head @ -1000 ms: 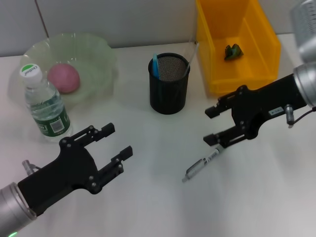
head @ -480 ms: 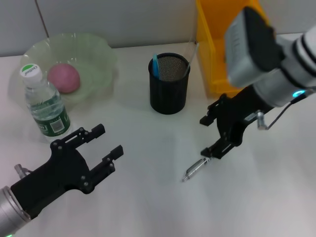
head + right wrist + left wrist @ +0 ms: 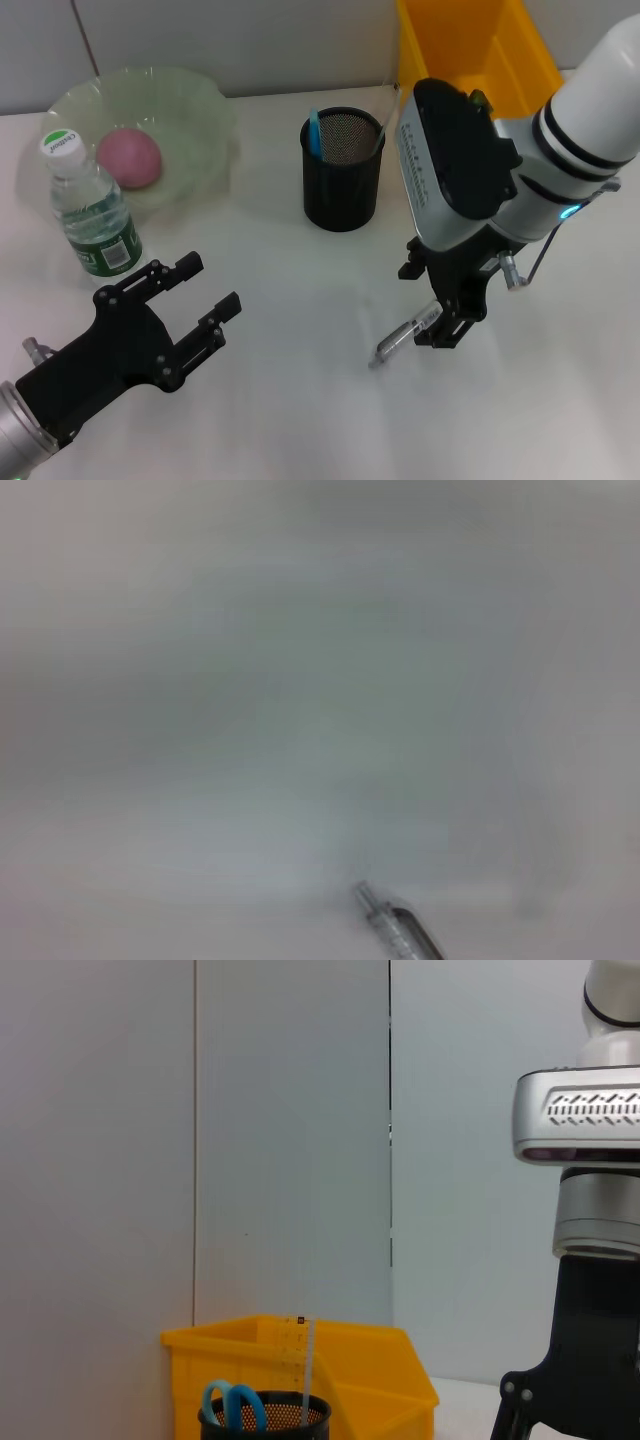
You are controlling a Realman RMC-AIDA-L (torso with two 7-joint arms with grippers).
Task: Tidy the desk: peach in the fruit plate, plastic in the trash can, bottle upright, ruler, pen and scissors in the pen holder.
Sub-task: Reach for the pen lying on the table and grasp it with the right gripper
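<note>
From the head view, the peach [image 3: 129, 157] sits in the green fruit plate [image 3: 190, 105], the bottle [image 3: 92, 212] stands upright beside it, and the black pen holder [image 3: 343, 172] holds blue-handled scissors [image 3: 315, 133] and a ruler [image 3: 387, 118]. The yellow trash can [image 3: 470, 50] stands behind. The pen [image 3: 402, 336] lies on the white desk [image 3: 300, 400]. The right gripper [image 3: 437, 300] points down, fingers spread around the pen's end. The left gripper [image 3: 190, 297] hovers with fingers apart and nothing between them.

The left wrist view shows the pen holder [image 3: 265, 1422], trash can [image 3: 370, 1370] and grey wall [image 3: 290, 1140].

The right wrist view shows the pen's tip [image 3: 395, 930] on the desk.
</note>
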